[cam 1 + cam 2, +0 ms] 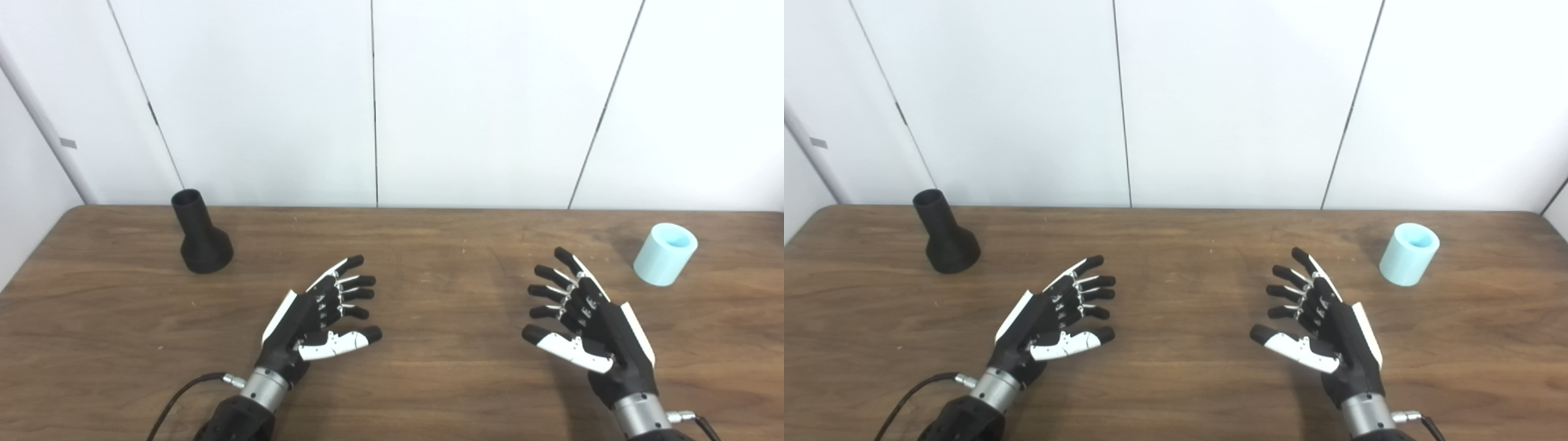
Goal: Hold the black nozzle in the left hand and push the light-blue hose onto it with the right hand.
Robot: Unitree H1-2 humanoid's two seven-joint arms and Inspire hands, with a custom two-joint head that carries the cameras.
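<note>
black nozzle (201, 234): far left on table (429, 380), upright, narrow mouth up | light-blue hose (665, 253): far right, opening up, tilted slightly | left hand (318, 318), right hand (582, 318): fingers spread, holding nothing | writing: none readable

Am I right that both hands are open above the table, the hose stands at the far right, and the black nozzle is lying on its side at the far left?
Not quite: the black nozzle stands upright on its wide base, narrow end up, as the left eye view shows. The rest holds: left hand and right hand are open, and the light-blue hose stands far right.
</note>
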